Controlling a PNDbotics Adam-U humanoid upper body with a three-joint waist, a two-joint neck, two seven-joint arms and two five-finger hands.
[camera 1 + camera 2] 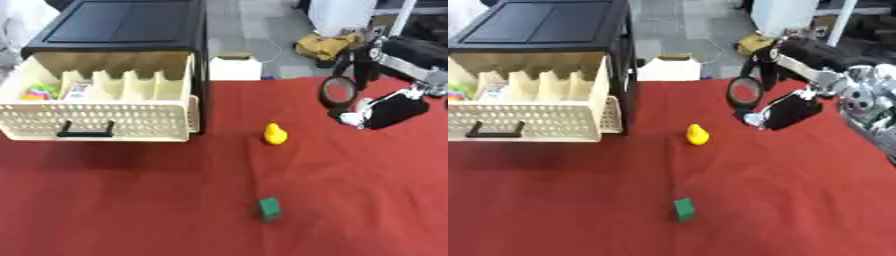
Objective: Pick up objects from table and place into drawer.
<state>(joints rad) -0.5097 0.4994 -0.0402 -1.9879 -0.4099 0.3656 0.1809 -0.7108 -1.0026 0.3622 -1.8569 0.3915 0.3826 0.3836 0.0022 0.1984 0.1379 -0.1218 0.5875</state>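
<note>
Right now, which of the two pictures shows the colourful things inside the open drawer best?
The left eye view: the colourful things sit clear of the frame's edge at the left end of the drawer. In the right eye view they are cut off by the picture's left edge.

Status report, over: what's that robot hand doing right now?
Right hand shut on black ring, lifted. Left hand unseen. Drawer open. Yellow duck, green block on table.

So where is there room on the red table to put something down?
Lots of bare red cloth lies in front of the open drawer, left of the green block. More lies right of the block, below the right hand, which holds a black ring. It is tighter between the yellow duck and that hand.
</note>
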